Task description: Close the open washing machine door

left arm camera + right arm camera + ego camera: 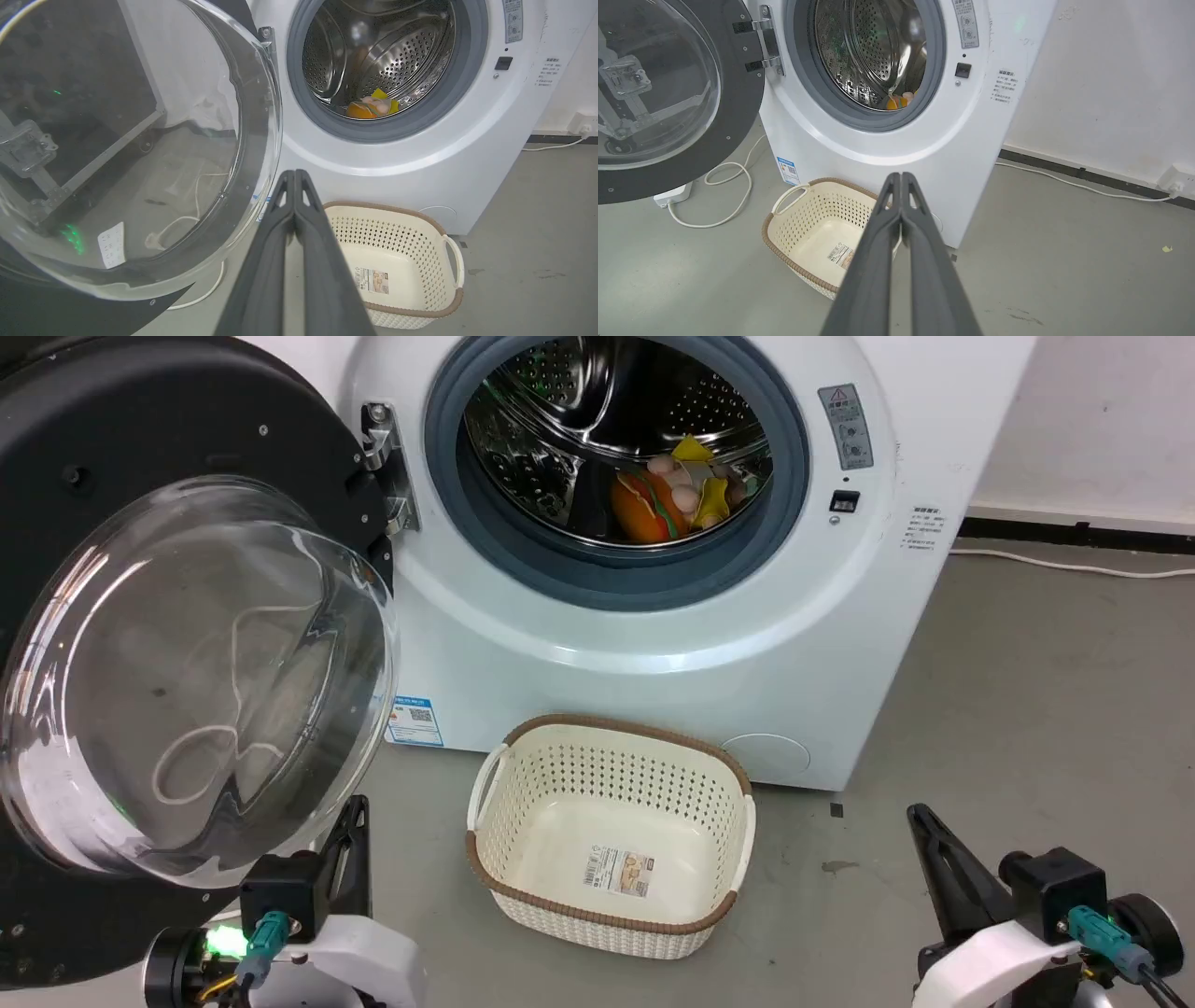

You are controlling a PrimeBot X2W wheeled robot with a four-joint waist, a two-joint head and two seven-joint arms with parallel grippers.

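Washing machine door (187,616): wide open. Left end effector (295,173), right end effector (901,175): fingers together, empty. Method: left pushes rim's free edge steadily toward washing machine (653,644) until latched

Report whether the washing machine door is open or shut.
Open: the washing machine door is swung wide on its hinge, leaving the steel drum uncovered.

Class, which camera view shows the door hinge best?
The right wrist view: the hinge is seen whole, both arms running from the door to the washer. The head view shows it partly behind the door's rim. The left wrist view shows a sliver at the glass's edge.
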